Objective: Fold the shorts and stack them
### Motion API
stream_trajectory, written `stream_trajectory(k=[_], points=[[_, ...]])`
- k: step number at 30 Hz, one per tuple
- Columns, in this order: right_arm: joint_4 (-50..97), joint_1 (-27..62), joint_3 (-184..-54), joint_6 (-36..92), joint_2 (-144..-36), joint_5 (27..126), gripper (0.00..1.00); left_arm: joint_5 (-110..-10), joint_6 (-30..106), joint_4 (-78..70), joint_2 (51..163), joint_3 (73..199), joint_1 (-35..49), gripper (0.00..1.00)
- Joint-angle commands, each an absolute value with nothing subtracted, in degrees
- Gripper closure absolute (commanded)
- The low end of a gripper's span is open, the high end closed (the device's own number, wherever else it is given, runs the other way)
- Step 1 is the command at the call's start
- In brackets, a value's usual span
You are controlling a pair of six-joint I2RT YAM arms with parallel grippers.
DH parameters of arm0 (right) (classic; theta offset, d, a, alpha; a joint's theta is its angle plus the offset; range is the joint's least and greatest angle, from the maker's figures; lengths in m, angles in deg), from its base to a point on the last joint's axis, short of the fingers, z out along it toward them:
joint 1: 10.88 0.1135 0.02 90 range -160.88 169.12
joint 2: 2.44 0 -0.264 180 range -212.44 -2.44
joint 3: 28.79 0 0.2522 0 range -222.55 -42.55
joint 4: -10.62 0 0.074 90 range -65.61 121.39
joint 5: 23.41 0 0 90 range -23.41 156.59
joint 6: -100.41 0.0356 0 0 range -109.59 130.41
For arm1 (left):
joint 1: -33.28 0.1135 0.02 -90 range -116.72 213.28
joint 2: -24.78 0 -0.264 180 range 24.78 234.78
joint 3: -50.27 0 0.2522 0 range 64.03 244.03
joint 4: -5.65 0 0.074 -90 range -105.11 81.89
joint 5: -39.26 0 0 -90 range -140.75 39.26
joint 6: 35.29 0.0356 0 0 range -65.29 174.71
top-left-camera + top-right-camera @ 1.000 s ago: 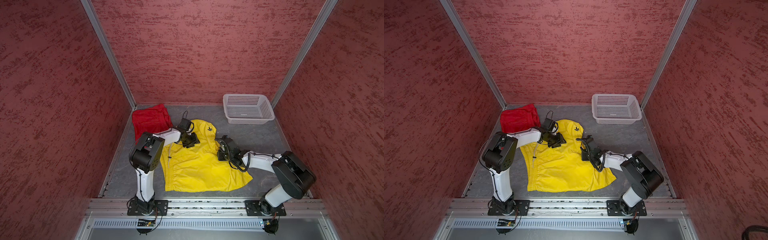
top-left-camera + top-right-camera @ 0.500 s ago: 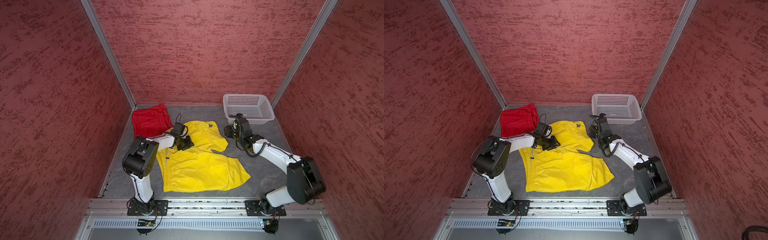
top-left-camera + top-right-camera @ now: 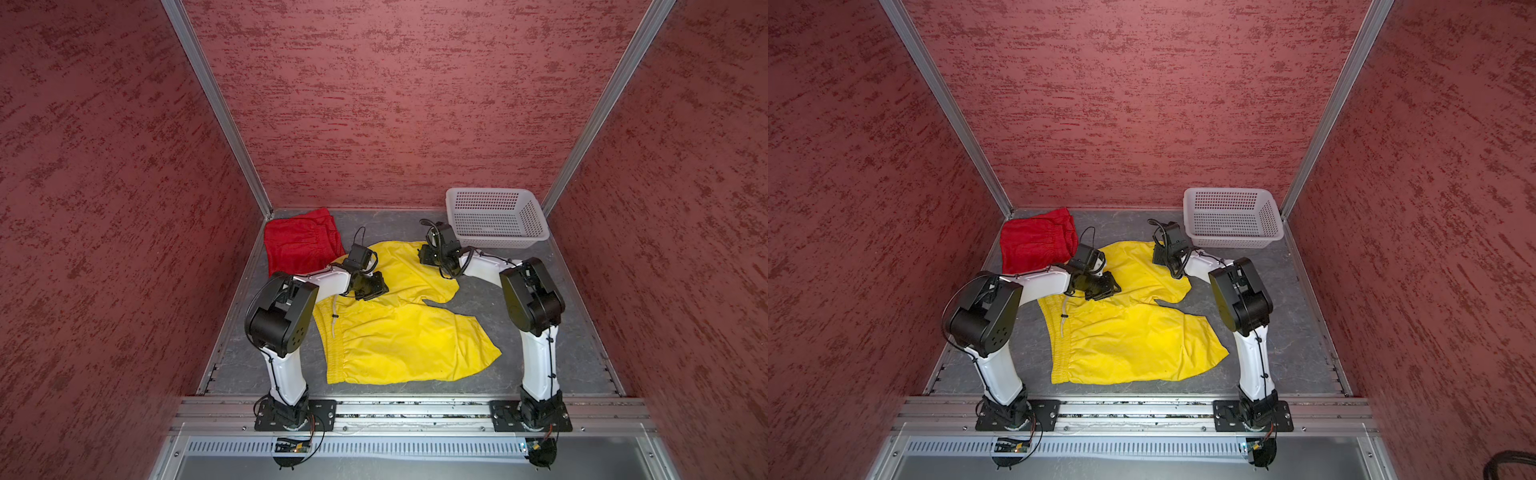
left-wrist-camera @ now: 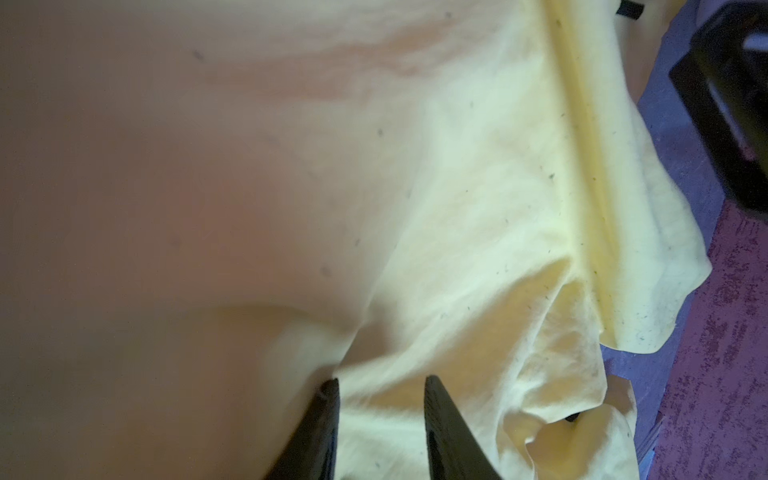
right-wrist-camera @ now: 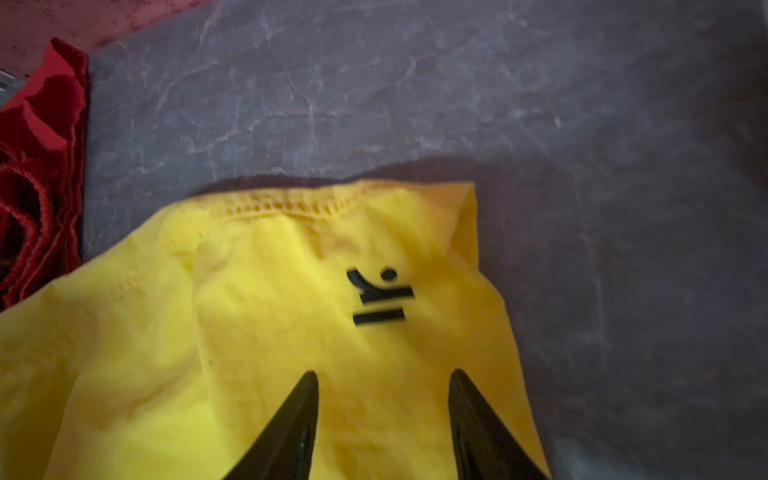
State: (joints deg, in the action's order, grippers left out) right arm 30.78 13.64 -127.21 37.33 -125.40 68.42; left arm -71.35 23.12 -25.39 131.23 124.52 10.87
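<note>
Reaching over yellow shorts (image 3: 399,340), elbows bent: right gripper (image 5: 382,374) spread, empty; left gripper (image 4: 380,384) narrower, hold unclear.

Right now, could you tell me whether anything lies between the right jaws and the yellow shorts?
Nothing visible does. The right jaws stand apart directly over the yellow shorts, by the black logo, only fabric showing between them. The red shorts and the basket lie clear of that spot.

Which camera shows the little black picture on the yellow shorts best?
The right wrist view: the black logo sits close up on the yellow shorts. In both top views I cannot find it; the left wrist view shows mostly plain yellow cloth.
</note>
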Motion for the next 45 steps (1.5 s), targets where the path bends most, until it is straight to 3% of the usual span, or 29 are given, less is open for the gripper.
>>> stream_trajectory(k=[1, 11, 18, 23, 29, 34, 40, 45], points=[[32.6, 13.6, -133.5, 36.0, -130.3, 66.1, 0.48, -65.4, 25.0, -35.3, 137.2, 121.7, 11.0, 0.63], [43.2, 10.0, -148.4, 46.2, -144.4, 65.1, 0.48, -66.3, 25.2, -35.5, 137.4, 122.1, 11.1, 0.63], [45.1, 5.1, -152.9, 52.4, -147.2, 68.8, 0.48, -66.5, 25.4, -35.0, 137.0, 120.0, 11.3, 0.62], [41.6, 6.1, -154.6, 49.0, -145.3, 74.2, 0.51, -66.7, 25.0, -34.9, 137.7, 124.3, 11.9, 0.61], [42.1, 10.8, -153.0, 42.7, -135.2, 74.6, 0.5, -65.4, 25.9, -39.3, 138.3, 138.2, 12.2, 0.6], [40.6, 14.2, -140.7, 41.7, -120.5, 71.5, 0.5, -65.4, 26.1, -43.1, 135.2, 147.0, 12.0, 0.56], [37.1, 14.4, -114.8, 44.7, -99.9, 68.9, 0.53, -65.7, 24.1, -44.9, 126.7, 144.2, 11.2, 0.47], [38.6, 13.0, -99.4, 47.3, -89.0, 70.4, 0.68, -64.1, 22.3, -46.2, 118.2, 134.6, 10.5, 0.47]])
